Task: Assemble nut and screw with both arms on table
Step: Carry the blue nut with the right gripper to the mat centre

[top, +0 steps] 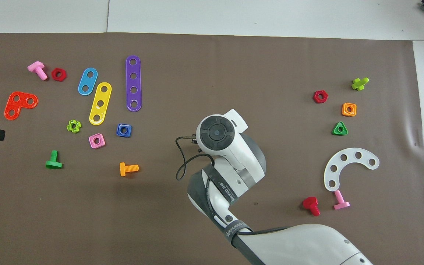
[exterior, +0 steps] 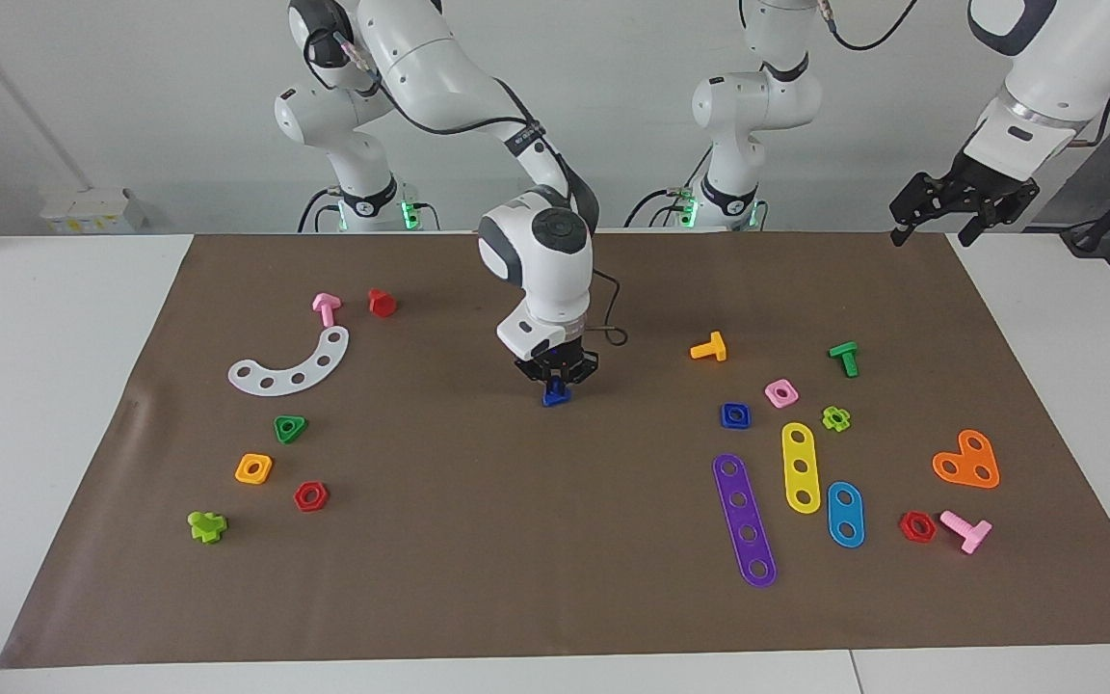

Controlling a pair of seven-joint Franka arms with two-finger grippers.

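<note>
Centrally, spanning nearly the whole table (exterior: 54, 405): a brown mat (exterior: 555, 559) strewn with small plastic parts, no container anywhere, nothing sitting in or on another part.

Reaching down over the mat's middle: the right arm (exterior: 449, 87), its right gripper (exterior: 556, 374) low and pointing straight down, fingers closed around the screw (exterior: 555, 393), dark blue, poking out just beneath the tips and looking at or just off the mat. From overhead, hidden under the arm's wrist.

Waiting high over the mat's corner at the left arm's end: the left gripper (exterior: 962, 204), fingers spread apart, holding nothing.

Lying toward the left arm's end from the right gripper, well apart from it: the nut (exterior: 735, 415), dark blue and square, flat on the mat, just beside a pink square nut (exterior: 781, 392).

Judging the step: setting down the screw, the nut untouched. Needing next, probably: letting go of the screw, the left gripper fetching the nut, then aligning stem with hole.
</note>
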